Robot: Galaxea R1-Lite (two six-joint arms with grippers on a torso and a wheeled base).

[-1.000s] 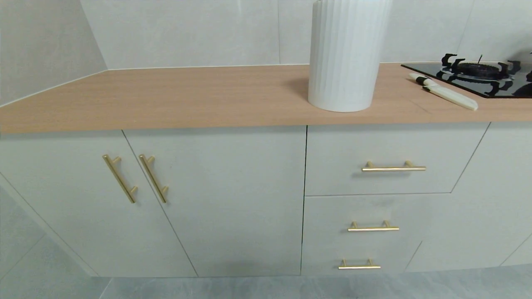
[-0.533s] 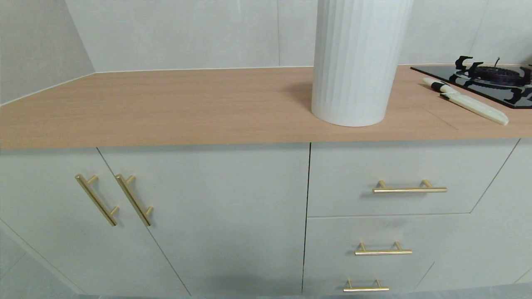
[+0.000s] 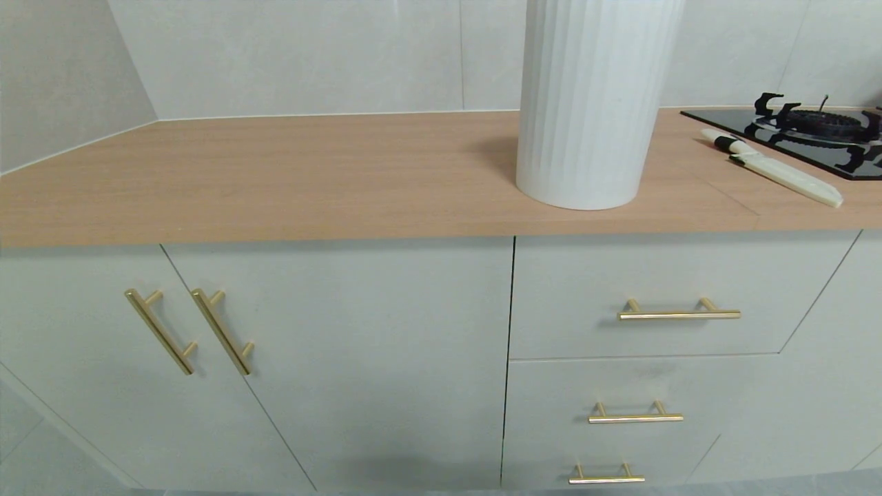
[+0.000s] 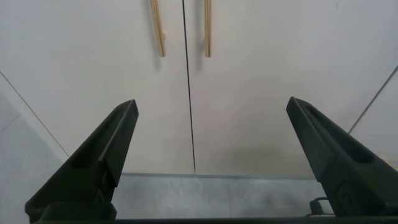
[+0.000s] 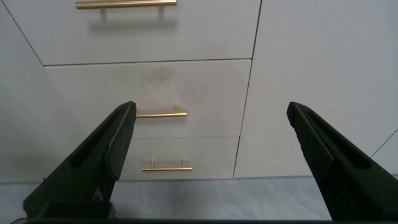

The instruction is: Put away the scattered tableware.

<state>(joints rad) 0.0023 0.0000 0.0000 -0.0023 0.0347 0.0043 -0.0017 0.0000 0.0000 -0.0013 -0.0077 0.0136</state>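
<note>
Your left gripper (image 4: 211, 107) and right gripper (image 5: 211, 109) have fingers (image 4: 99, 155) spread wide, empty; what looks like a knife (image 3: 772, 169) lies on the desk (image 3: 275, 172).

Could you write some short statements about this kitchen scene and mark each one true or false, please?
1. The tall white ribbed container stands upright on the wooden countertop. True.
2. The cream-bladed knife lies inside that container. False: it lies on the countertop beside the black gas hob.
3. The pale grey top drawer is pulled open. False: it is shut.
4. The left gripper is open and empty. True.
5. The right gripper holds a spoon. False: it is open and empty.
</note>
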